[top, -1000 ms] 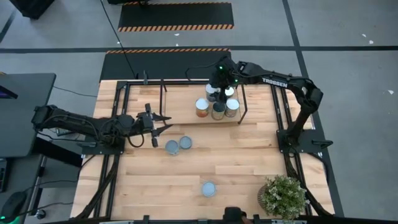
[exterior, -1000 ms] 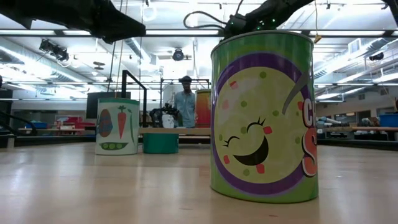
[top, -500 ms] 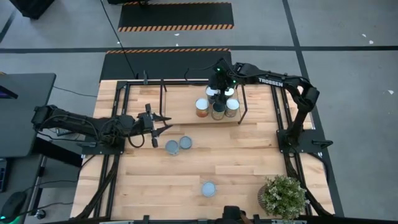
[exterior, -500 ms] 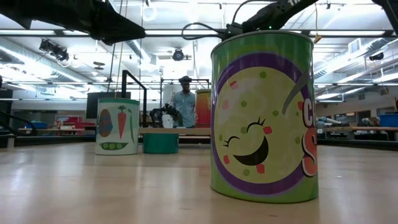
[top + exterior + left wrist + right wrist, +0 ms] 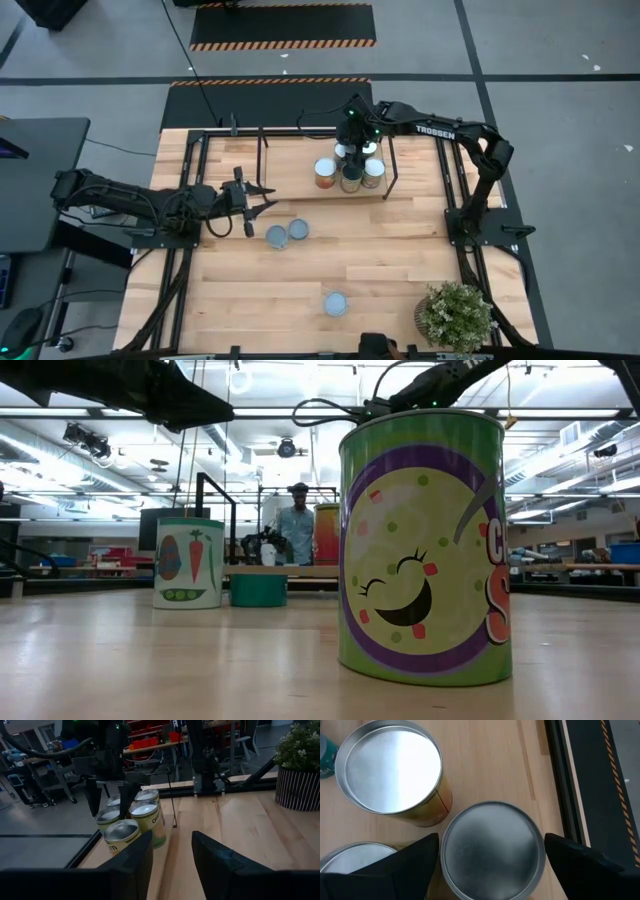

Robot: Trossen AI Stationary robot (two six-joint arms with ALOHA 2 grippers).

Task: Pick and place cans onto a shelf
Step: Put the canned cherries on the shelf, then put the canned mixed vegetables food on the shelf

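Several cans stand clustered on the right part of the light-wood shelf (image 5: 287,172), one with an orange label (image 5: 325,173). My right gripper (image 5: 350,138) hovers over this cluster, pointing down. It is open, with a finger on either side of a silver-topped can (image 5: 492,850). Three cans stand on the tabletop: two side by side (image 5: 276,236) (image 5: 298,230) and one near the front (image 5: 336,303), large and green in the low view (image 5: 425,550). My left gripper (image 5: 255,197) is open and empty, left of the pair, level above the table. My right gripper's fingers (image 5: 420,857) stand on either side of the silver-topped can's rim (image 5: 451,827), coming from above. I cannot tell whether they touch it. The can stands upright on the shelf.
A potted plant (image 5: 458,315) stands at the table's near right corner. Black metal frames run along both table sides (image 5: 452,190). A person (image 5: 297,528) stands in the room beyond the table. Bare wood lies between the shelf and the near can.
My right gripper has lowered slightly over the shelf's cans.
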